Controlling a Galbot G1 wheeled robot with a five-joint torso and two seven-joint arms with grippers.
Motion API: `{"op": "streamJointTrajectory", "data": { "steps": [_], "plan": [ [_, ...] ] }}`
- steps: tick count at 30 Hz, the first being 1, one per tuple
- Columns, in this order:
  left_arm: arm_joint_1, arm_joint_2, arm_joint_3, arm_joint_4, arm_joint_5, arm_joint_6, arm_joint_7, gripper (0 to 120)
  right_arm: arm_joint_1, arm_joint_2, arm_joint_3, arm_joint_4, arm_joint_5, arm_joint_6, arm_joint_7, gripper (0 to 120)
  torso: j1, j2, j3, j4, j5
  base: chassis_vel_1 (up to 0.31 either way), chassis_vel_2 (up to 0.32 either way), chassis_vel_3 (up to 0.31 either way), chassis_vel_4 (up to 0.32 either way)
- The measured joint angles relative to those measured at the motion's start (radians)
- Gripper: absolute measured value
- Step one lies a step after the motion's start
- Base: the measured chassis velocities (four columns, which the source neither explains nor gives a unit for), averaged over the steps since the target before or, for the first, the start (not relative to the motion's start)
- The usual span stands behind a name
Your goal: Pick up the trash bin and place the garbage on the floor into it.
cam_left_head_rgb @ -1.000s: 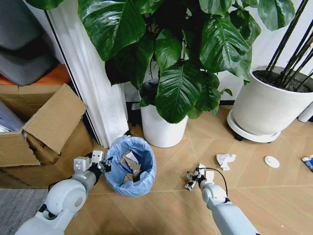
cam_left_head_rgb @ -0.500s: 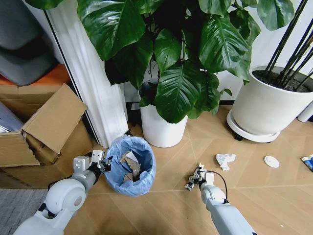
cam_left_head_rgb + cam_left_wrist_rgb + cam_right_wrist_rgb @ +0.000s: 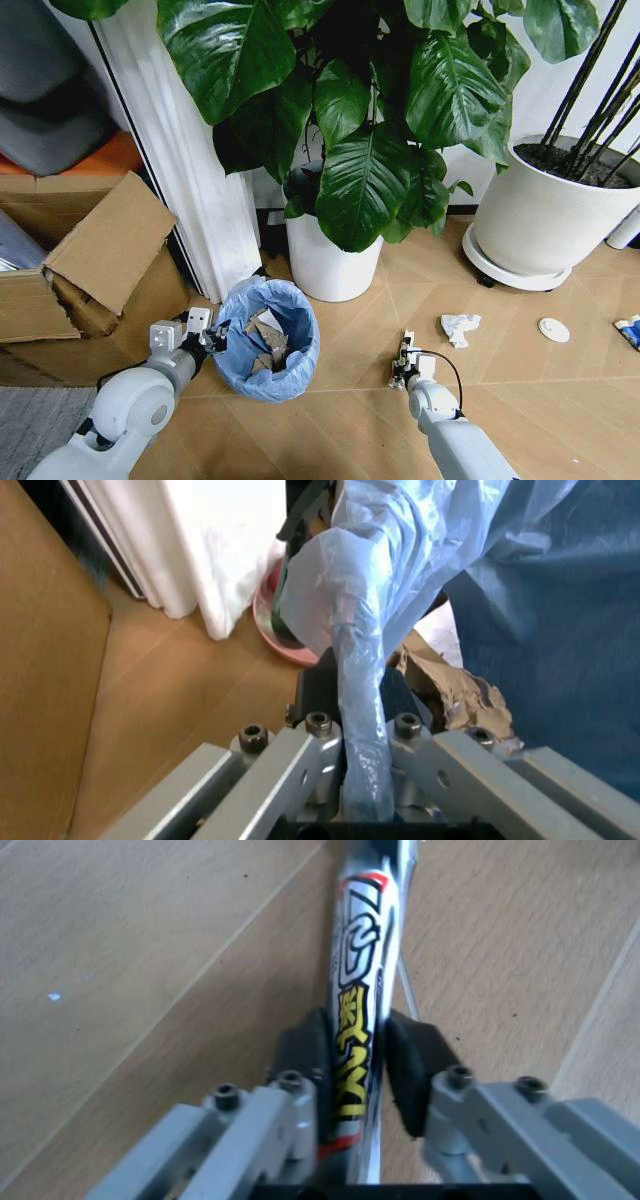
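Wrapper (image 3: 358, 1027) pinched, bin rim (image 3: 360, 705) clamped

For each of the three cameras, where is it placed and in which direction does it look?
Head view: from the robot's head, forward and down at the floor, the trash bin and plant pots; both arms show.
Left wrist view: on the left wrist, along the left hand, shut on the bin's blue bag rim.
Right wrist view: on the right wrist, down at the floor along the right hand, shut on a flattened wrapper.
Shared: head and left wrist views both show the trash bin.
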Motion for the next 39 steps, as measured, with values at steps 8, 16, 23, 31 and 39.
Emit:
{"op": "streamJointTrajectory", "data": {
  "steps": [8,16,23,31,39],
  "plan": [
    [0.014,0.001,-0.002,-0.01,0.002,0.0,-0.001,0,-0.024,-0.006,0.013,0.043,0.002,-0.004,0.013,0,0.0,0.0,0.0,0.0001,0.001,0.0,0.0,0.0,0.0],
    [0.046,0.001,-0.017,-0.024,0.012,0.0,-0.002,0,-0.096,-0.092,0.009,0.251,-0.026,0.011,0.013,0,0.0,0.0,0.0,0.0,0.0001,0.0,0.0,0.0,0.0],
    [0.067,0.001,-0.026,-0.03,0.023,-0.001,-0.002,0,-0.181,-0.21,0.018,0.472,-0.162,0.073,-0.035,0,0.0,0.0,0.0,-0.0002,0.0001,0.0,0.0,0.0,0.0],
    [0.057,0.005,-0.023,-0.019,0.02,-0.001,-0.002,0,-0.296,-0.339,-0.032,0.829,-0.18,0.106,-0.08,0,0.0,0.0,0.0,-0.0002,0.0,0.0,0.0,0.0,0.0],
    [0.031,-0.002,-0.002,0.013,0.009,0.001,-0.002,0,-0.319,-0.411,-0.084,1.091,-0.12,0.11,-0.085,0,0.0,0.0,0.0,0.0,-0.0001,0.0,0.0,0.0,0.0]
  ]
}}
